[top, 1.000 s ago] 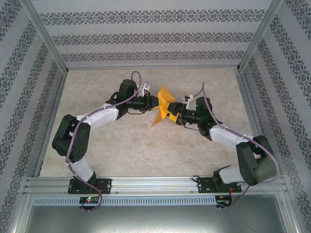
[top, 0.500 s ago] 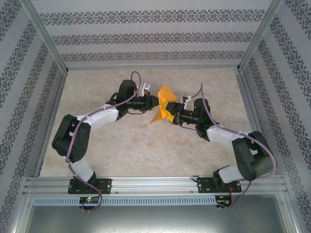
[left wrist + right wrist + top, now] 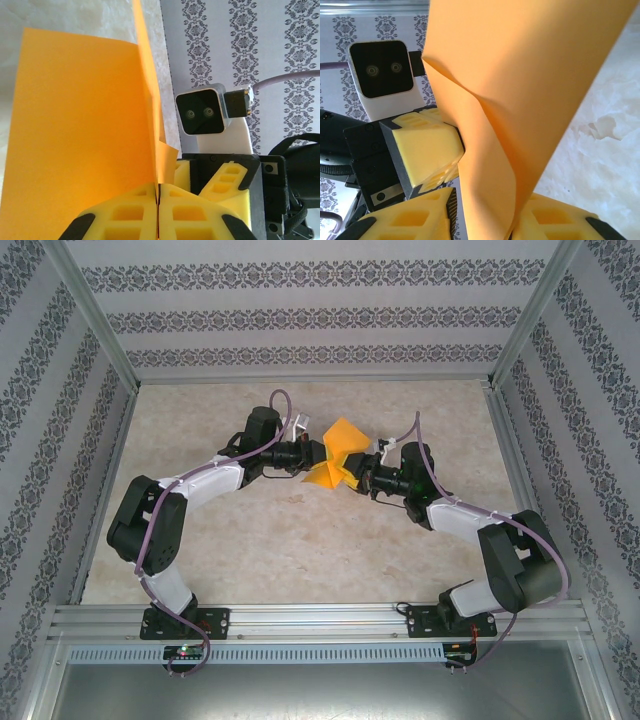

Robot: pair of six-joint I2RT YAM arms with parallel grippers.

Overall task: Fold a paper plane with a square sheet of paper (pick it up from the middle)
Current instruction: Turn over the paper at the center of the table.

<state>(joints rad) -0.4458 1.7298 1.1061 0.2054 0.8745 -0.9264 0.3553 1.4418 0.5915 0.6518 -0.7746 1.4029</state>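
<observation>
Patterned wallpaper closes in on three sides of a pale marbled tabletop [image 3: 300,550], and the two arms meet nose to nose above it, about midway between its left and right edges and nearer the far edge than the near one. Between them hangs the square sheet of paper [image 3: 338,455], lifted off the surface and already bent into an upright, creased shape. It is not yet a plane. The left gripper [image 3: 158,192] is clenched tight on a fold at the paper's middle, with the sheet rising straight out of the seam between its yellow fingers. I take that as the anchor, holding the crease steady while the other arm works. The right gripper [image 3: 485,220] straddles a loose fold with a finger on either side. Whether it is pressing the paper I can't tell, because the fold hides the gap. From above, the paper's underside and the exact crease lines are hard to make out.
</observation>
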